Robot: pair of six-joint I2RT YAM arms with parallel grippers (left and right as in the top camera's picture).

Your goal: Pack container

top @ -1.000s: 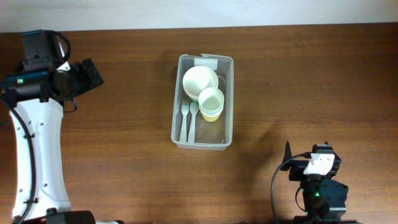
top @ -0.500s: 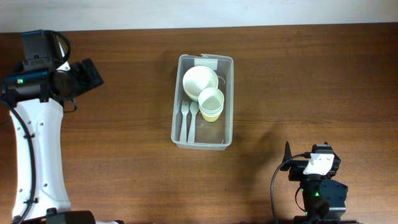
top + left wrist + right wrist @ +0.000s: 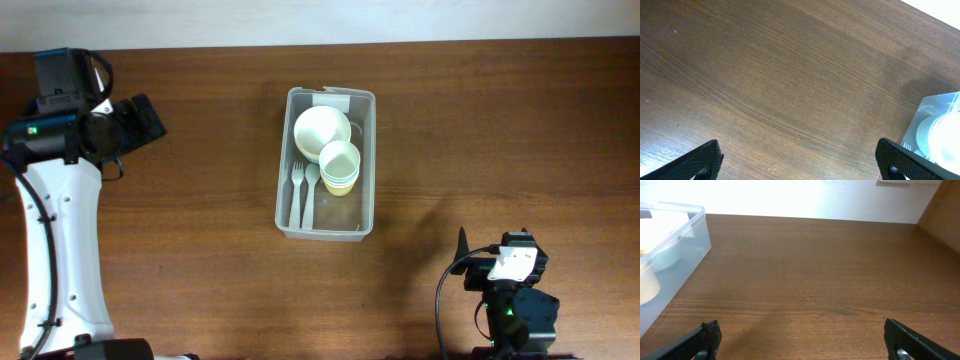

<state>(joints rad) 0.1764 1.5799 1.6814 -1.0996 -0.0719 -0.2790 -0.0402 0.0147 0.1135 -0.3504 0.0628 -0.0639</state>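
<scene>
The clear plastic container [image 3: 368, 160] stands at the middle of the table, its white label at the far short end. Inside lie a pale bowl [image 3: 320, 128], stacked pastel cups [image 3: 339, 166] and a pale fork and spoon. My left gripper [image 3: 799, 162] is open and empty over bare wood, far left of the container, whose corner [image 3: 932, 112] shows at the right edge of the left wrist view. My right gripper [image 3: 802, 342] is open and empty near the front right. The container [image 3: 687, 242] shows at the left of the right wrist view.
The brown wooden table [image 3: 500, 130] ends at a white wall strip along the far edge. The left arm's white link [image 3: 60, 250] runs down the left side. The right arm's base [image 3: 510, 300] sits at the front right.
</scene>
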